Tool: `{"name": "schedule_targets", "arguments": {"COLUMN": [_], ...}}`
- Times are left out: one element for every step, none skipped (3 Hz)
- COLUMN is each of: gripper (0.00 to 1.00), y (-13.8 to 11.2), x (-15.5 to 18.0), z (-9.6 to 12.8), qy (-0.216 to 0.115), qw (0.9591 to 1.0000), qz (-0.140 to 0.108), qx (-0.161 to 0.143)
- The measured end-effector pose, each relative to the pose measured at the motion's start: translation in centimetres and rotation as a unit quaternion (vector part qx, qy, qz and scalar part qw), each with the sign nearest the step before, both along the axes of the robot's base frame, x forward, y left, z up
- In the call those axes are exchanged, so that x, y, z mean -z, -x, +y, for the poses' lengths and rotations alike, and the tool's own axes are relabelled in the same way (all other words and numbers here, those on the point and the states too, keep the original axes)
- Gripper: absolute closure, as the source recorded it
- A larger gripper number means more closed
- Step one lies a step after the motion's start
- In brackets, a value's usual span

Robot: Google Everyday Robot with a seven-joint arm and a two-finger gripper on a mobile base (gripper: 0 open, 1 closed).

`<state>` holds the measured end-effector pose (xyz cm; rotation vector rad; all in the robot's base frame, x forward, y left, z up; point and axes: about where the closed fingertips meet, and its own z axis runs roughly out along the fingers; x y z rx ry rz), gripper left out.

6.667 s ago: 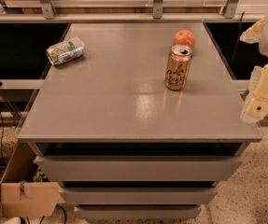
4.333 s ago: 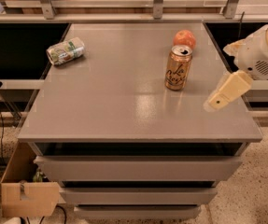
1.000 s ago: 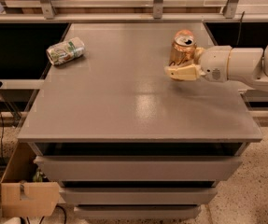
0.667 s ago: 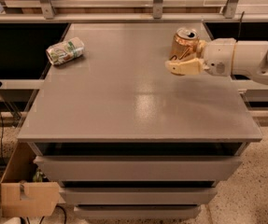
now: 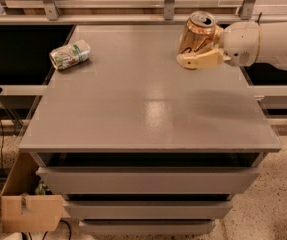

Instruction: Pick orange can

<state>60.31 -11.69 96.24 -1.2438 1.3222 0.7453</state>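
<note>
The orange can [image 5: 198, 30] gleams, glossy metal. The matt cream plastic claw [image 5: 197, 49] grips it at the smooth, faintly glossy surface's [image 5: 148, 109] far right.

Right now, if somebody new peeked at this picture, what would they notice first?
Probably the shiny orange can, held tilted over the back right corner of the grey table by the robot's cream gripper, which reaches in from the right. Next, the pale green-and-white can lying on its side near the table's back left corner.
</note>
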Motion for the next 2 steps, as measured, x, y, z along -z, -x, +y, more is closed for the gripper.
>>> {"name": "schedule_targets", "arguments": {"gripper": [1.0, 1.0], "y": [0.88, 1.34], "x": [-0.77, -0.83], "z": [0.59, 0.98], "qy": [0.008, 0.015], "qw": [0.9992, 0.9978], "qz": [0.001, 0.006], "qx": [-0.04, -0.064]}}
